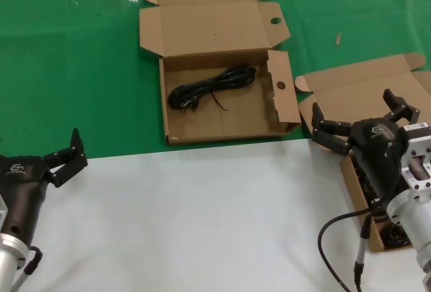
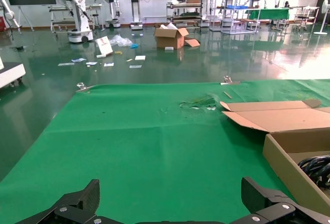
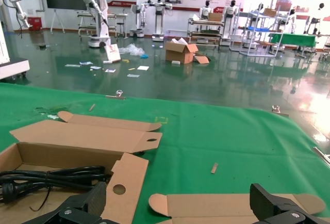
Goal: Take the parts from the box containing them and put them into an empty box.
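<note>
The holed-flap box (image 1: 286, 93) lies open at the back middle, with one black coiled cable (image 1: 212, 87) inside; both also show in the left wrist view, box (image 2: 289, 167) and cable (image 2: 317, 164), and in the right wrist view, box (image 3: 126, 182) and cable (image 3: 51, 177). The plain-lidded box (image 1: 350, 90) sits at the right, its lid (image 3: 232, 206) folded back. Its parts (image 1: 394, 237) are mostly hidden under my right arm. My right gripper (image 1: 357, 114) (image 3: 178, 203) hovers open above that box's lid, holding nothing. My left gripper (image 1: 67, 151) (image 2: 170, 201) waits open at the lower left.
A white surface (image 1: 202, 218) covers the front half, a green mat (image 1: 67, 70) the back. Small scraps (image 1: 339, 38) lie on the mat behind the boxes. A black cable (image 1: 337, 238) loops off my right arm.
</note>
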Controlling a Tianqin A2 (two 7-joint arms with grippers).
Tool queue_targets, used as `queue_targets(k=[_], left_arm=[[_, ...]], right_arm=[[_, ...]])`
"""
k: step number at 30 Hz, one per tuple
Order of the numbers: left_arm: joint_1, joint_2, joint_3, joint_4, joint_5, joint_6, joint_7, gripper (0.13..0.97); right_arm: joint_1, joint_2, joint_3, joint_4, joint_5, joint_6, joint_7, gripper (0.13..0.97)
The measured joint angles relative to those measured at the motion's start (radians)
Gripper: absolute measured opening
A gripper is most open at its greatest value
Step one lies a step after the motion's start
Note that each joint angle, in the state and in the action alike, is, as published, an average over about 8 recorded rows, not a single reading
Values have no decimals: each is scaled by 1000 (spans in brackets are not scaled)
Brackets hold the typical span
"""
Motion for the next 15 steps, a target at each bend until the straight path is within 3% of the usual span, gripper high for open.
queue_targets(k=[15], left_arm=[[0, 0, 0, 0, 0, 0, 0, 966]], right_arm=[[0, 0, 0, 0, 0, 0, 0, 966]])
